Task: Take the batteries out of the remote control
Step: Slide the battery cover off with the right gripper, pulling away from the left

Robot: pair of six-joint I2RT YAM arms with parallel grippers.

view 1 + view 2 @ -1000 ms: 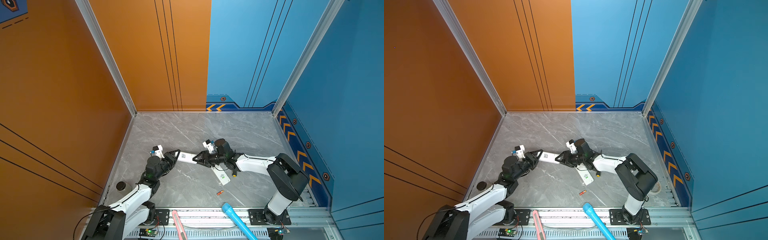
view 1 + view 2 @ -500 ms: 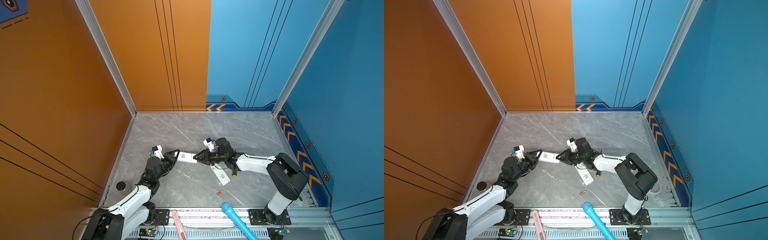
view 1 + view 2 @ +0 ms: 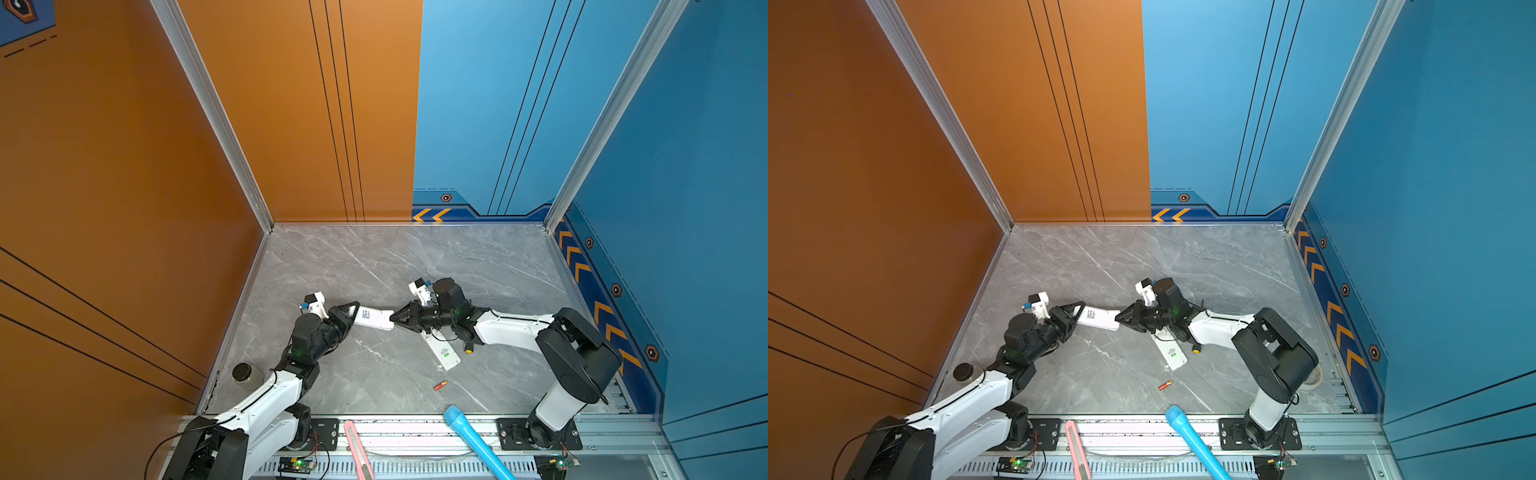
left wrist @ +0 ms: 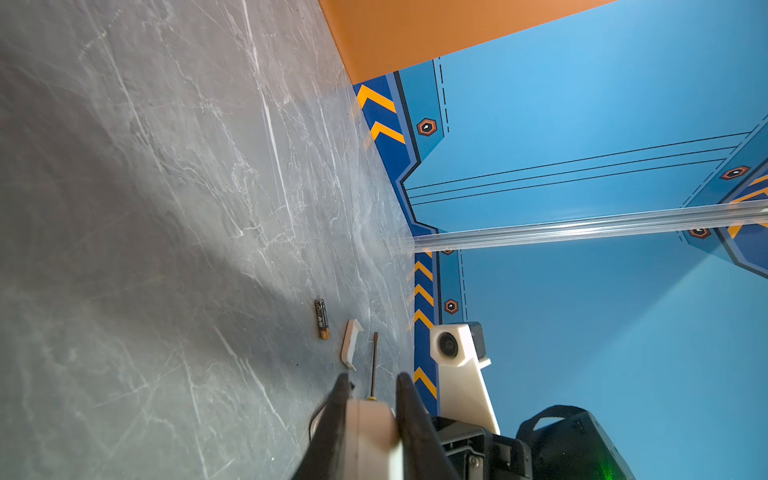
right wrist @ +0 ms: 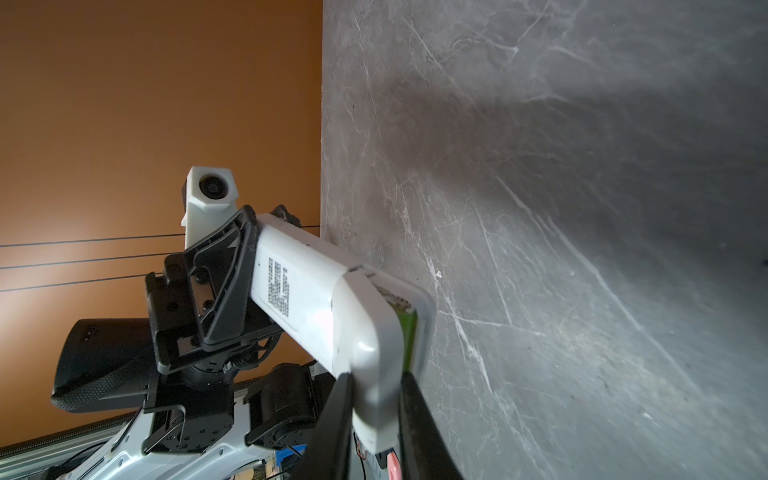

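1. Two tools lie across the front metal rail (image 3: 415,428): a pink plastic utility knife (image 3: 356,446) and a long light-blue plastic cylinder with a wider head (image 3: 473,436).
2. One red-orange cylindrical battery (image 3: 440,385) lies alone on the grey marble-patterned table (image 3: 374,386), just beyond the rail and well apart from both grippers.
3. Left of it, by the orange wall, stands a small jar with a black lid (image 3: 245,374).
4. Further in, a second white plastic remote control (image 3: 442,353) lies flat, partly under the right arm, with a green patch on it. The yellow end of a black-and-yellow-handled screwdriver (image 3: 468,351) shows just beside it.
5. Beyond that, a long white plastic remote control (image 3: 374,319) spans the gap between the arms. The left gripper (image 3: 351,313) is clamped on one end. The right gripper (image 3: 395,319) is closing its fingers around the other end.
6. In the right wrist view the cover at that end stands ajar, and a green cylindrical battery (image 5: 407,332) shows inside the compartment.
7. Farthest, in the left wrist view, a dark cylindrical battery with a gold end (image 4: 321,319), a loose white plastic cover (image 4: 350,344) and the screwdriver's thin shaft lie on the table past the left gripper, near one another but apart.
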